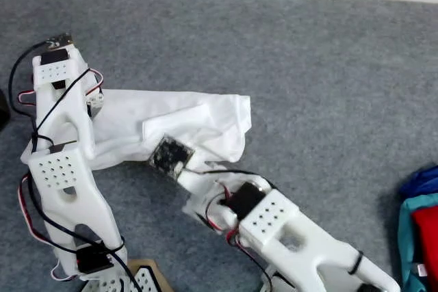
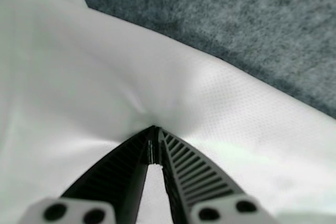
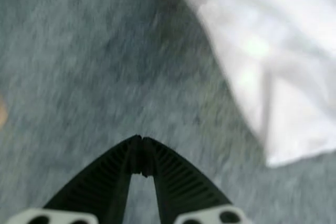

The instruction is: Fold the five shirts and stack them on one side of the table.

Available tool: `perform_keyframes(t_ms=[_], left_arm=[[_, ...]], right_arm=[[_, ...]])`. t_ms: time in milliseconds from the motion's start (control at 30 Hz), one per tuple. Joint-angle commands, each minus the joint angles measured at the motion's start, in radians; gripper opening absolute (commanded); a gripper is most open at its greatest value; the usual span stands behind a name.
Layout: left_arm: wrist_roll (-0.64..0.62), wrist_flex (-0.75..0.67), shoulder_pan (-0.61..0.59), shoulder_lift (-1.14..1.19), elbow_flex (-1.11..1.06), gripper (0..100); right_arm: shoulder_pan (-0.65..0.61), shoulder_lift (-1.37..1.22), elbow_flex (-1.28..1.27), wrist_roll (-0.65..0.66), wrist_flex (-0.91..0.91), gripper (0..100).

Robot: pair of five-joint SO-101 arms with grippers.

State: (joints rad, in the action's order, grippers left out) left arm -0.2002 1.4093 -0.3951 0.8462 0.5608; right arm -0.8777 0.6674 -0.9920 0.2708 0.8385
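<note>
Left of centre in the high view, a white shirt (image 1: 198, 124) lies rumpled on the grey surface (image 1: 328, 66), one part folded over another, with its right end bunched into a loose rounded edge. At the shirt's left end, the left hand (image 2: 153, 132) is clamped on the cloth: in the left wrist view its two dark ribbed fingers meet at the tips, and the white fabric puckers into a small crease just there. The right hand (image 3: 142, 153) is at the shirt's lower edge. Its fingers are pressed together with nothing between them, and they are over bare grey surface, with the shirt's hem just beside them. At the right edge of the high view, well apart from the white shirt, lies a pile of coloured shirts (image 1: 419, 230) in blue, teal and red, cut off by the frame.
</note>
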Motion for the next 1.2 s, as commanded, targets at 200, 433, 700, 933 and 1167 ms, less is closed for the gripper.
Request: perform_keyframes(t_ms=[200, 433, 700, 933, 1167], left_arm=[[0.002, -0.012, 0.013, 0.007, 0.010, 1], [0.002, -0.012, 0.013, 0.007, 0.012, 1], [0.002, -0.012, 0.013, 0.007, 0.012, 1], [0.002, -0.012, 0.013, 0.007, 0.012, 1], [0.002, -0.012, 0.013, 0.007, 0.012, 1]], right_arm=[[0.105, -0.432, 0.291, -0.014, -0.182, 0.7], [0.166, -0.590, 0.493, -0.017, -0.183, 0.7], [0.202, -0.756, 0.684, -0.017, -0.185, 0.7], [0.205, -0.878, 0.826, -0.017, -0.185, 0.7], [0.202, -1.007, 0.921, -0.017, -0.185, 0.7]])
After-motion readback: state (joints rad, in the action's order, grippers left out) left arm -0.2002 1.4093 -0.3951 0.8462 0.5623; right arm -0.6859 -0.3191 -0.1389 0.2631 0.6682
